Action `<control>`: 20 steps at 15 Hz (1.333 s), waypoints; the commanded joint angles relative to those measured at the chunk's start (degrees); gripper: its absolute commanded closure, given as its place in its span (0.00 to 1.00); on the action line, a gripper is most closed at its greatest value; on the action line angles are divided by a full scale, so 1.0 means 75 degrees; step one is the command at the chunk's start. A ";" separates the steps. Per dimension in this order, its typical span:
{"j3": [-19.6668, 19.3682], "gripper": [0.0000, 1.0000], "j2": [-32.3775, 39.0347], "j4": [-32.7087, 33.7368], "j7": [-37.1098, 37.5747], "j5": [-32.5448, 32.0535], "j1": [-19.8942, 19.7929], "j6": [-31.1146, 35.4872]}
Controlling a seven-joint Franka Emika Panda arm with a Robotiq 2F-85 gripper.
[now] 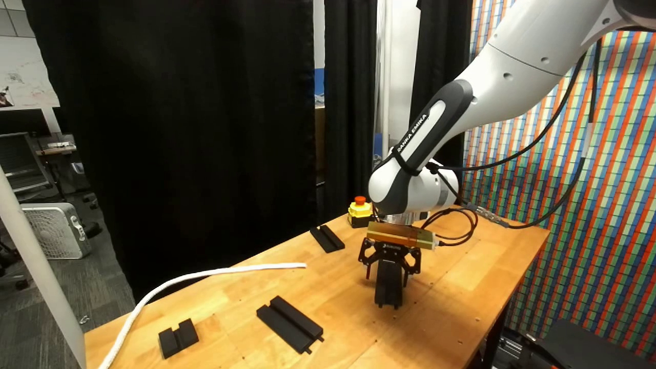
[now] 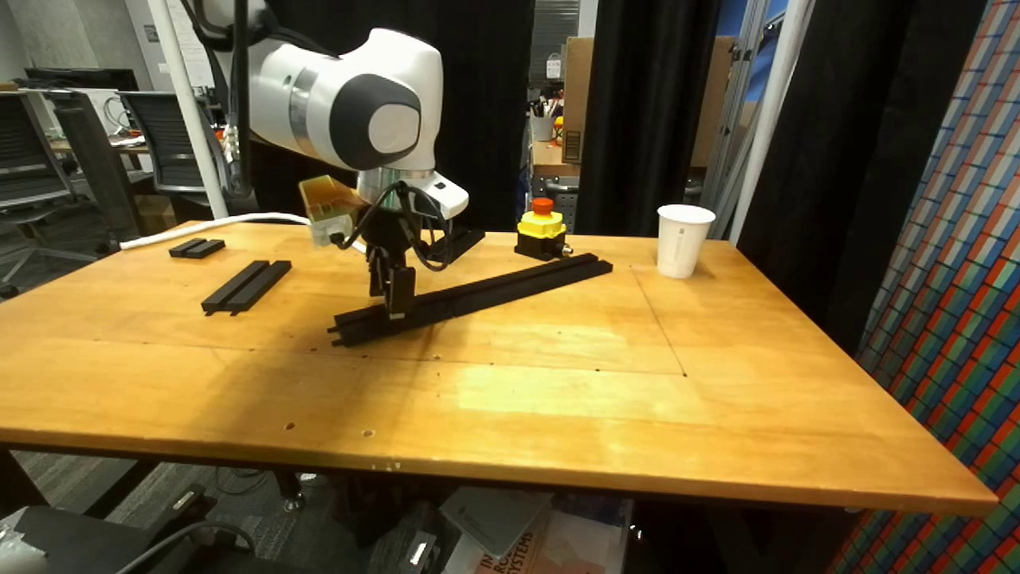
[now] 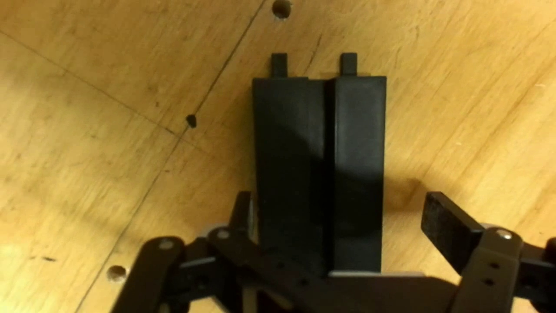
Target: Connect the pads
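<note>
Pads [image 1: 290, 324] of dull black, flat and ridged with straight edges, lie loose in an exterior view. I count three: a short pad [image 1: 178, 339], a longer pad [image 1: 287, 322] with two pegs [image 1: 309, 351], and a far pad [image 1: 327, 239] near a red button [image 1: 360, 200] on a yellow box [image 1: 360, 211]. The joined bar [image 1: 389, 294], also black, shows its end under the gripper [image 1: 387, 277]. The arm [image 1: 528, 92] is smooth and white. A white cord [image 1: 256, 267] curls over the table [image 1: 353, 318], which is shiny yellow wood. Around it are black curtains [image 1: 179, 128], a wall [image 1: 605, 230] with small coloured blocks and a white fan [image 1: 54, 230] on grey carpet [image 1: 100, 277].

In an exterior view, the bar is one long, thin strip lying slantwise on the table, apart from the three loose pads. One white cup [image 2: 681, 243], round and smooth, stands upright. Dark chairs [image 2: 155, 131] are behind.

In the wrist view, the bar has two square pegs [image 3: 279, 66] poking out past its end. The table is grainy, with thin dark lines [image 3: 217, 81] and round holes [image 3: 282, 8]. The gripper is spread wide, with the bar between its fingers [image 3: 451, 234]; a gap shows on one side, and on the other I cannot tell if a finger touches.
</note>
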 commanded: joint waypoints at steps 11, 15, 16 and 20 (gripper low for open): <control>-0.0330 0.00 -0.3086 0.0316 0.1270 -0.2542 -0.0155 -0.3445; -0.0385 0.00 -0.3981 0.0367 -0.0747 -0.2543 -0.0288 -0.4425; -0.0415 0.00 -0.4128 0.0361 -0.1251 -0.2568 -0.0356 -0.4540; -0.0575 0.00 -0.4764 0.0176 -0.3314 -0.2625 -0.0593 -0.5084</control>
